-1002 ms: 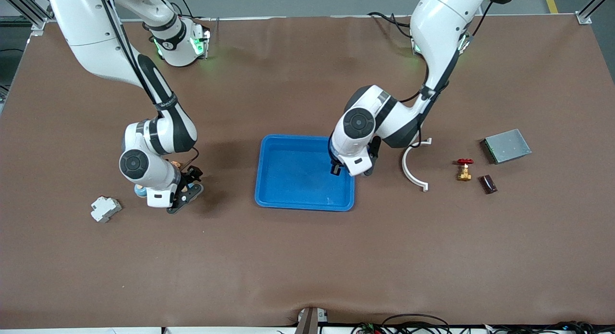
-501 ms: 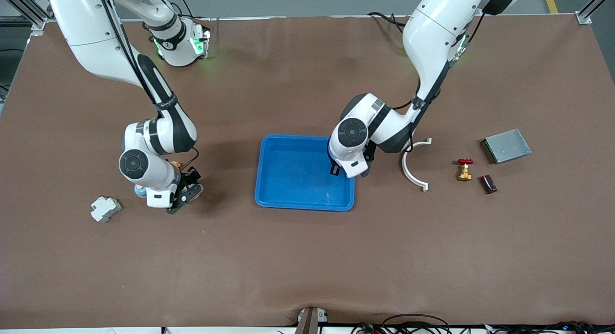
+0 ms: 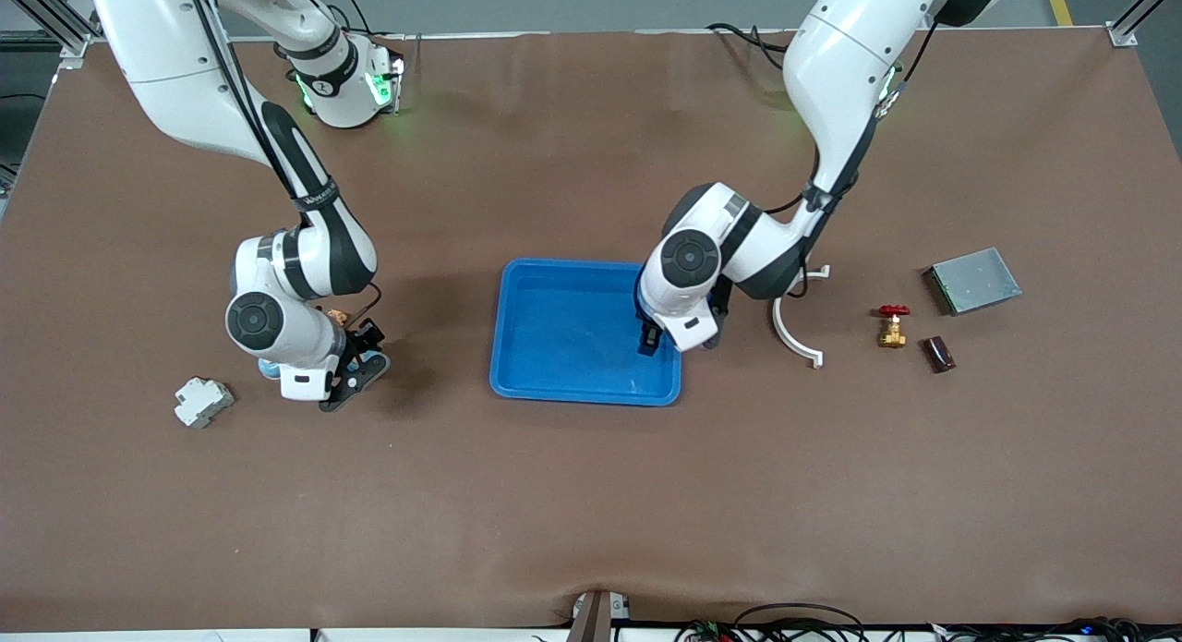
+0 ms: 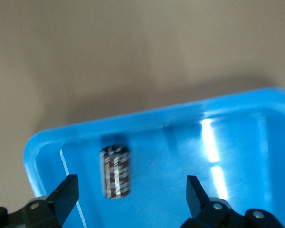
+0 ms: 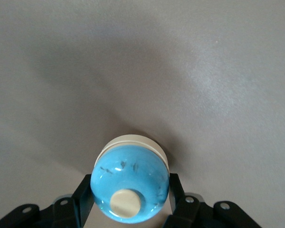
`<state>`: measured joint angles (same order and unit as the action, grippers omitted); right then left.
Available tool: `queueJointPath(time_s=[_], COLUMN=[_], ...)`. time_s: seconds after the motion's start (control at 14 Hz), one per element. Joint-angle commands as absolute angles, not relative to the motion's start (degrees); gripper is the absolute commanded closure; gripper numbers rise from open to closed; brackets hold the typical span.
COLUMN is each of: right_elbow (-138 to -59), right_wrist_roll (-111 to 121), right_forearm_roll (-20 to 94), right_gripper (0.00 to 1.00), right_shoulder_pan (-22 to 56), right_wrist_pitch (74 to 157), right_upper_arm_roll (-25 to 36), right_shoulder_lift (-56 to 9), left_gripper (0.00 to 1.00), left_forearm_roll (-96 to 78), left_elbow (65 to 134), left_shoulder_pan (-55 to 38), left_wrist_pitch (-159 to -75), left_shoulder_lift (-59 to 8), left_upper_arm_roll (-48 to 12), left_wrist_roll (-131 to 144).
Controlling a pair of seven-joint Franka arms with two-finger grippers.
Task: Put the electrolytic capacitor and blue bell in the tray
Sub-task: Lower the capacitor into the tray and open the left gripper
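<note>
bright-blue shallow plastic tray (image 3: 572,342) now holds the dark cylindrical electrolytic capacitor (image 4: 116,171), lying near a corner; the left gripper (image 4: 130,197) above it, clamped a second ago, has spread its jaws and let go; the right gripper (image 5: 128,202) has clenched on the glossy blue bell (image 5: 129,187) with its cream button, toward the right arm's end from the tray; in the front view that arm's wrist nearly hides the bell; a white curved bracket (image 3: 792,323) lies beside the tray, a red-handled brass valve (image 3: 892,325) farther along.
</note>
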<state>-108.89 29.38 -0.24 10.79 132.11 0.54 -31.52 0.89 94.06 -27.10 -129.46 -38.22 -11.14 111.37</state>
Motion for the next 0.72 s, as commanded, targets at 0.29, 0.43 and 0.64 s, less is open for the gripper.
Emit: queueJointPath(time_s=[0.29, 0.43, 0.64], right_elbow=[-108.98, -108.98, -108.99], right_wrist_roll=[13.3, 7.59, -3.65], right_forearm_roll=[0.96, 1.93, 2.02], right_gripper=[0.84, 0.84, 0.84], right_shoulder_pan=[16.25, 18.71, 23.8], right_wrist_pitch=[122.71, 121.56, 121.29], right_upper_arm_roll=[0.35, 0.35, 0.35], right_shoulder_lift=[-24.0, -23.12, -22.59], left_gripper=[0.0, 0.0, 0.0], left_forearm_roll=[5.97, 6.24, 6.24], left_elbow=[94.4, 94.31, 94.83], left_shoulder_pan=[-18.38, -14.88, -8.55], left_wrist_pitch=[-119.12, -116.47, -112.59], left_shoulder_lift=[-30.33, -27.87, -26.46], left_upper_arm_roll=[-10.81, -10.72, -11.07], left_wrist_roll=[91.81, 83.45, 71.05])
